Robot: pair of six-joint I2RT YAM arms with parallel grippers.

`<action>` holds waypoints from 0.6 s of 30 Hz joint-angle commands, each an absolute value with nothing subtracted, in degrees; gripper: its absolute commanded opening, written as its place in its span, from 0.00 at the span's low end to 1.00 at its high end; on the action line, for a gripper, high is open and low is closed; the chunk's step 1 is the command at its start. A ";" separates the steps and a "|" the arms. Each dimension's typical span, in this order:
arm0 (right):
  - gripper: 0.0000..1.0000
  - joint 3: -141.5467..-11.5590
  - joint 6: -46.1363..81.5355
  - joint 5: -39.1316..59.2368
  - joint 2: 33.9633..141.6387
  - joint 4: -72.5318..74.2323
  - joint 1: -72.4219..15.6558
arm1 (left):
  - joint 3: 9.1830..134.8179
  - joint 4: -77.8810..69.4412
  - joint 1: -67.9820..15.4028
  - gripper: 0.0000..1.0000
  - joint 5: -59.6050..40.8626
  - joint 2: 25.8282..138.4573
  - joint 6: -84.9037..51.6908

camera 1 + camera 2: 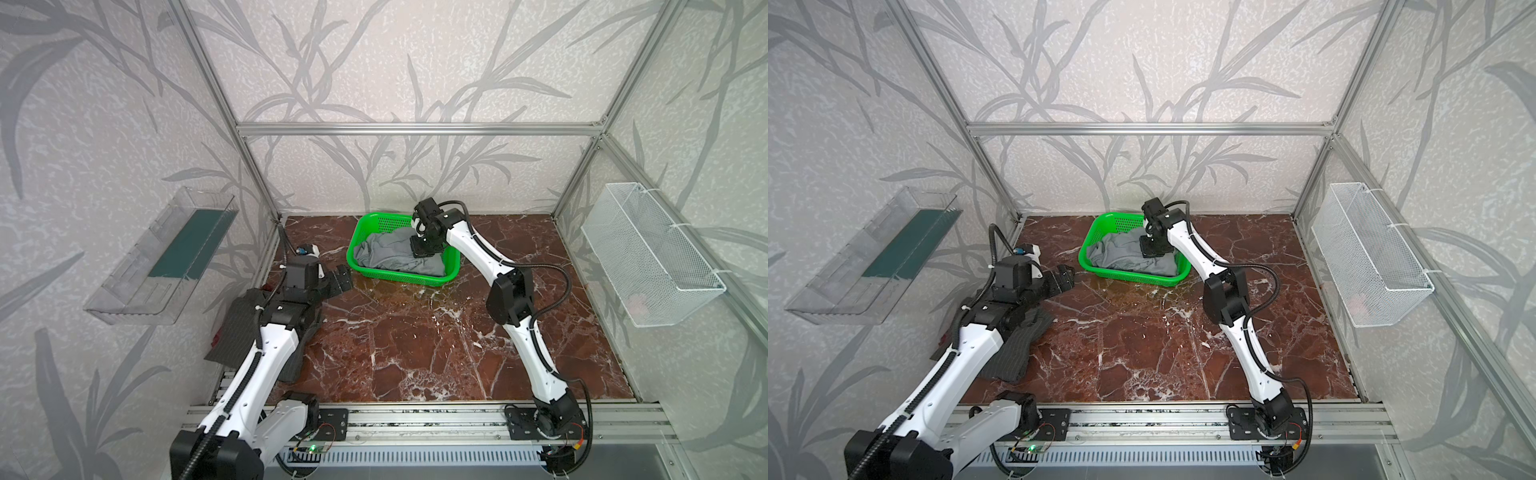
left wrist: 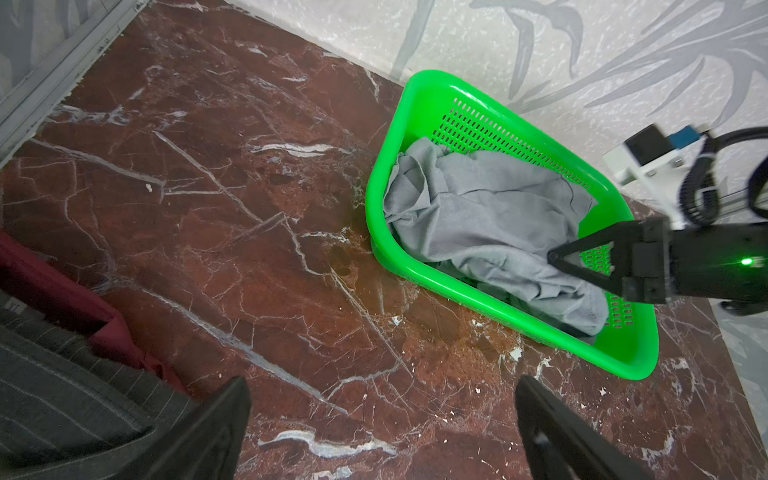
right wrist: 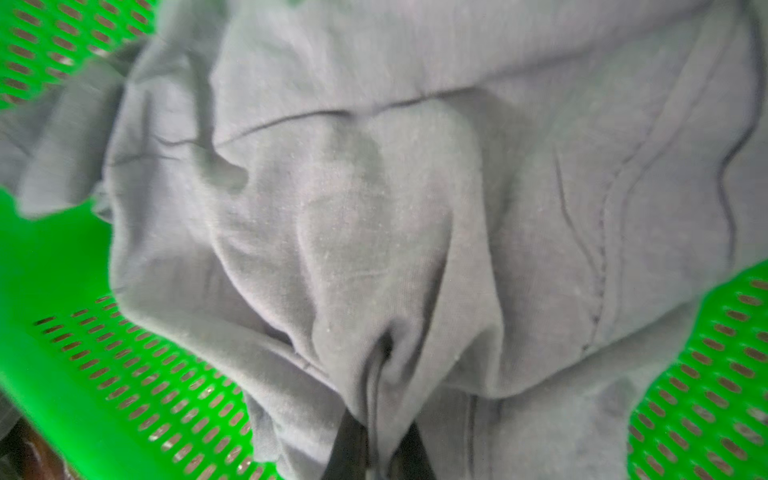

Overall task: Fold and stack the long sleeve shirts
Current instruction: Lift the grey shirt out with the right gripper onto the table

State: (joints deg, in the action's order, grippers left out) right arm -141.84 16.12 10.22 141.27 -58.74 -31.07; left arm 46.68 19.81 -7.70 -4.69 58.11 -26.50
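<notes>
Shirts lie well apart in both top views: the grey shirt (image 1: 386, 255) is bunched inside the green basket (image 1: 399, 279) at the back of the marble table (image 1: 415, 340), while the pinstriped shirt (image 1: 239, 328) lies crumpled at the table's left edge, partly under the left arm (image 1: 270, 345). The right gripper (image 1: 420, 254) reaches down into the basket onto the grey cloth; the left gripper (image 1: 338, 280) hangs above bare marble just beside the basket's near left corner, jaws spread wide and empty. The left wrist view shows those parted fingers (image 2: 224, 432) over the table, with the pinstriped shirt touching a maroon cloth (image 2: 62, 299). The right wrist view shows the right fingers (image 3: 351, 446) pinched together on a raised fold of the grey shirt.
</notes>
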 commanded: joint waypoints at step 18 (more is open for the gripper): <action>0.00 -143.47 8.85 11.10 102.35 -62.84 -41.92 | 45.41 16.82 -10.48 0.99 -2.58 47.48 -24.34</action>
